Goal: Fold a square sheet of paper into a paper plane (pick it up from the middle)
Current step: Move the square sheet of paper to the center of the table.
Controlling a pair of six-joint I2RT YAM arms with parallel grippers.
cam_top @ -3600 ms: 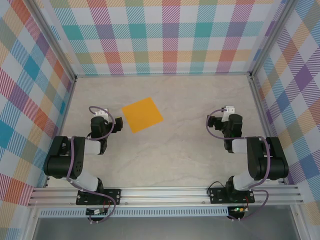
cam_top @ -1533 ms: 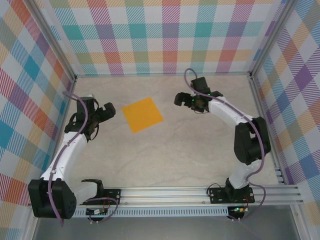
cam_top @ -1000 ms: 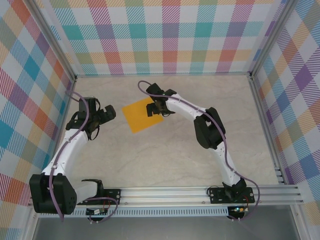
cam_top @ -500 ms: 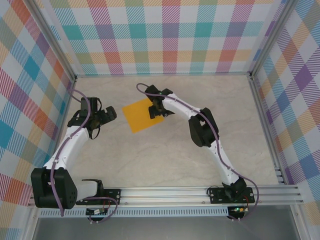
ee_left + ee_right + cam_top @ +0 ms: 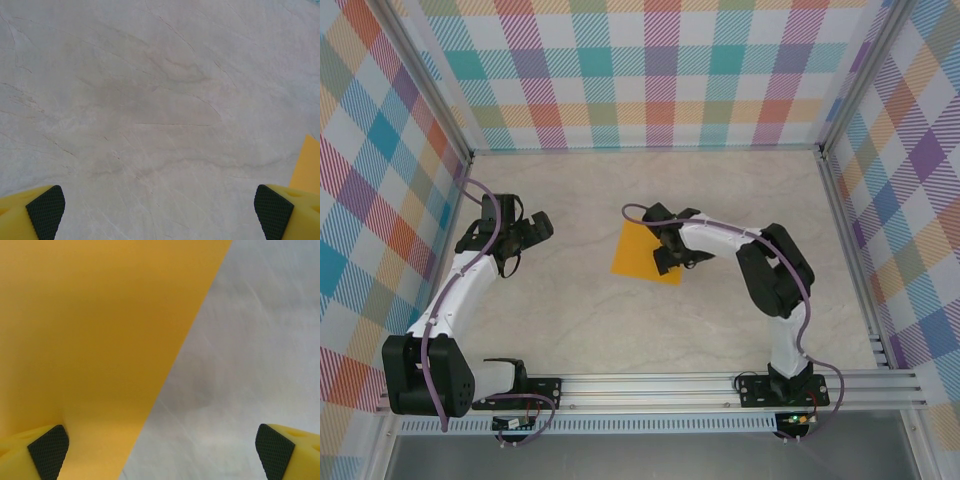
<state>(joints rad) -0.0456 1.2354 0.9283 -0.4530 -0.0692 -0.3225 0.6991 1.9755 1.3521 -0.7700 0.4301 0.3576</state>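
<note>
Paper is the landmark: the thin orange-yellow square sheet of paper (image 5: 635,255) lies flat and unfolded on the pale marbled worktop (image 5: 570,320), so no crease of the plane has been made yet. The right gripper (image 5: 668,258) hangs low over the sheet's right side with its jaws spread wide and nothing between them. In the right wrist view one black fingertip pad (image 5: 47,445) sits over the paper and the other over bare stone, so the gripper straddles the sheet's edge. I cannot tell whether that pad touches the paper. Probably this placement serves to nudge or line up the sheet, since a pick from the middle calls for both fingers over paper. The left gripper (image 5: 532,228), equally wide apart and empty, waits well left of the sheet, likely to leave room.
</note>
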